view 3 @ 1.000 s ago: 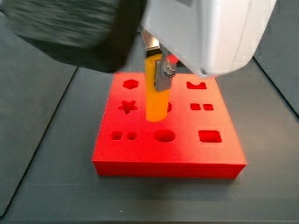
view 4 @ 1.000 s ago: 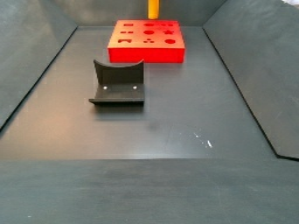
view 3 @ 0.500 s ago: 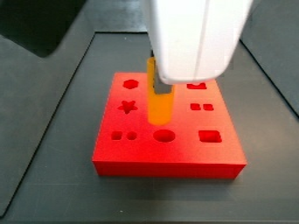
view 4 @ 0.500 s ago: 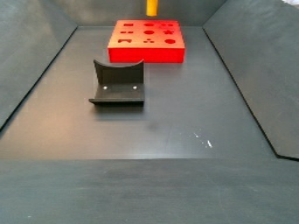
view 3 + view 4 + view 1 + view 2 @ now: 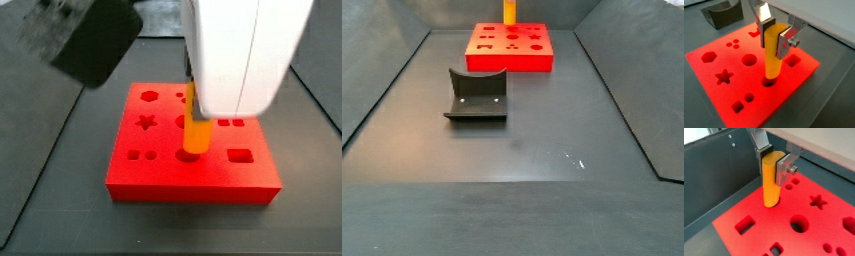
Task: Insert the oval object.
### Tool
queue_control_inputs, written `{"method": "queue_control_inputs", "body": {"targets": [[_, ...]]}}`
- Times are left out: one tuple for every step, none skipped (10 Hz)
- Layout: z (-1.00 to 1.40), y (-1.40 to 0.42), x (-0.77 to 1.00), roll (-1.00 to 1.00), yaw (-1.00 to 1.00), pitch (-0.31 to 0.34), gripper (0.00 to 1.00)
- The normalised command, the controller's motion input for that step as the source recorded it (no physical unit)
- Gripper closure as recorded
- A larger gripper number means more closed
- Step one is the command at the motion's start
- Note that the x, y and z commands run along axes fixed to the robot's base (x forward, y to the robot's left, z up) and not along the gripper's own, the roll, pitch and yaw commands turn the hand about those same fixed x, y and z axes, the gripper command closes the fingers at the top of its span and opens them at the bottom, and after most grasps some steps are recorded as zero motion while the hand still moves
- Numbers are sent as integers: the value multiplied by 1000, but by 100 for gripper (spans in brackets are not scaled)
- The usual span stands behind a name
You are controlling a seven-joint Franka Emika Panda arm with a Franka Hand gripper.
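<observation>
Both wrist views show the gripper [image 5: 775,34] with its silver fingers [image 5: 784,167] clenched on the upper end of the oval object [image 5: 773,55], a long, slim orange-yellow peg with smooth rounded sides, held upright above the red block [image 5: 724,95]. In a wrist view the peg's lower end hovers just above a small hole in the block's top; it has not gone in.

Round it on the block's face lie other cut-outs: a star [image 5: 725,76], a round hole [image 5: 749,60], a square pocket [image 5: 709,56] and a trio of small dots [image 5: 733,44].

In a side view the white body of the arm [image 5: 238,50] fills the upper frame and hides the fingers, so only the lower length of the peg [image 5: 197,133] shows beneath it, near the middle of the block [image 5: 194,170].

In a side view from farther off the block [image 5: 509,49] sits at the far end of the dark tabletop [image 5: 529,150], the peg [image 5: 510,11] rising above it to the frame's edge. The dark L-shaped fixture [image 5: 477,95] stands nearer, well apart from the block.
</observation>
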Motion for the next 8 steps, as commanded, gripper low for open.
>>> {"method": "queue_control_inputs", "body": {"targets": [[0,-314,54,461,0,120,100],[-40,-143,46,326,-54,100,100],[-117,0,40,101,-83,31,100],[-137,0,80,0,-137,0,100],[-174,0,177,0,-206,0,100],[-137,0,94,0,-223,0,100],[-143,26,23,-20,-297,0,100],[-94,106,0,-169,-369,0,100]]}}
